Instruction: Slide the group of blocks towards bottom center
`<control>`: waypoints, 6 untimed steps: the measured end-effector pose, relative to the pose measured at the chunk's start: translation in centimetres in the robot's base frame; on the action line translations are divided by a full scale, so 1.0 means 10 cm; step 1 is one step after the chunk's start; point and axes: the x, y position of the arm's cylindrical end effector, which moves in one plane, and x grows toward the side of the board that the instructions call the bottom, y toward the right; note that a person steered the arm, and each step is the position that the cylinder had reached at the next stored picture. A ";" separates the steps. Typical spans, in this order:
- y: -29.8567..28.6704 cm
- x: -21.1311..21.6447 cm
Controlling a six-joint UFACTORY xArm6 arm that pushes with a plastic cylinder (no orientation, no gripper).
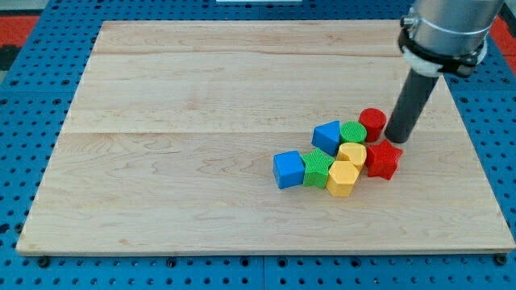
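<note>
Several blocks sit packed together at the board's lower right of centre. A blue cube (289, 169) is at the group's left, a green block (318, 168) next to it, then a yellow hexagonal block (343, 178) and another yellow block (352, 153). Above them lie a blue block (326, 136), a green round block (352, 131) and a red cylinder (372, 122). A red star-shaped block (384, 159) is at the right. My tip (396, 139) stands at the group's upper right, just right of the red cylinder and just above the red star.
The wooden board (201, 105) lies on a blue pegboard table (24, 121). The arm's grey wrist (443, 28) hangs over the board's upper right corner.
</note>
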 end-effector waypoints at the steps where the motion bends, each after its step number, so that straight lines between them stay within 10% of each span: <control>1: 0.27 -0.36; 6: -0.42 -0.22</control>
